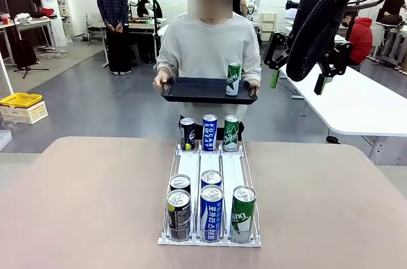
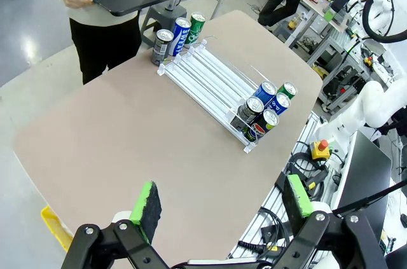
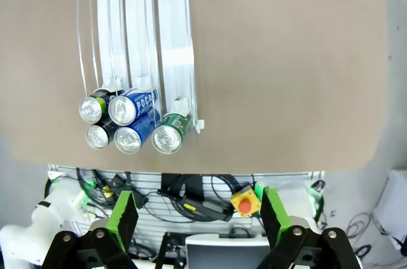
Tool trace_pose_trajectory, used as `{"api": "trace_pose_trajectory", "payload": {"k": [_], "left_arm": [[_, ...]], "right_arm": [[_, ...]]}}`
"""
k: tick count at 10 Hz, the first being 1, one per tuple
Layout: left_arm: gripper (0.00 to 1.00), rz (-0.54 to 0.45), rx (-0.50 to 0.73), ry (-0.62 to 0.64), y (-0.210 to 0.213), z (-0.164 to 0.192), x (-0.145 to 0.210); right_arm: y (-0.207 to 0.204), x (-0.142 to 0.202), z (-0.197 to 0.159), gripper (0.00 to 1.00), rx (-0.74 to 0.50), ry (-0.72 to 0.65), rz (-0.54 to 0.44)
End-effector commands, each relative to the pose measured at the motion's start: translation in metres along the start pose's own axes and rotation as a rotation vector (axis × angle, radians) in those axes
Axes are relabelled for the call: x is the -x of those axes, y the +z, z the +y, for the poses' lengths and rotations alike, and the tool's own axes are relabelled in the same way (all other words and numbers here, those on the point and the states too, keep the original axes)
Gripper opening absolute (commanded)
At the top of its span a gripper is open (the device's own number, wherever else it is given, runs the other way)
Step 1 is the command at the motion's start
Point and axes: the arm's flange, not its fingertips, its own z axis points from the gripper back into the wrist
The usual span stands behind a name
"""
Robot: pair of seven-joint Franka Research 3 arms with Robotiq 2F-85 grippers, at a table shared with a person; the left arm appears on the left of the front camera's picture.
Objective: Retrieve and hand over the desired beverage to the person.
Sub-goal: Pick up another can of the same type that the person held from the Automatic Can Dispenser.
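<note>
So the person (image 1: pixel 210 46) holds a tray (image 1: pixel 191 89) with a green can (image 1: pixel 233 79) upright on it, behind the rack (image 1: pixel 210 161) of cans. The left gripper (image 2: pixel 222 199) and right gripper (image 3: pixel 198 215) both gape wide, empty.

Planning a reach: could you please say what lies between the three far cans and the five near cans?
Just bare white rack lanes run between the far cans and the near cans, as the front view shows.

Brown table (image 1: pixel 331 205) in front of me, white three-lane can rack (image 1: pixel 189 166) lengthwise on its middle, at my end two black cans (image 1: pixel 179 210), two blue cans (image 1: pixel 211 208), one green can (image 1: pixel 243 213), three far cans (image 1: pixel 209 132) upright at the rack's other end
</note>
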Motion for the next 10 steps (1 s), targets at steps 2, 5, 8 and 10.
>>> {"api": "trace_pose_trajectory", "payload": {"k": [2, 5, 8, 10], "left_arm": [[1.00, -0.016, 0.011, -0.021, 0.002, 0.000, 0.000], [1.00, -0.016, 0.011, -0.021, 0.002, 0.000, 0.000], [1.00, -0.016, 0.011, -0.021, 0.002, 0.000, 0.000], [1.00, -0.016, 0.011, -0.021, 0.002, 0.000, 0.000]], "right_arm": [[0.000, 0.000, 0.000, 1.00, 0.000, 0.000, 0.000], [0.017, 0.037, -0.108, 1.00, -0.241, 0.240, -0.132], [0.023, 0.041, -0.213, 1.00, -0.489, 0.423, -0.260], [0.030, 0.037, -0.280, 1.00, -0.667, 0.506, -0.324]]}}
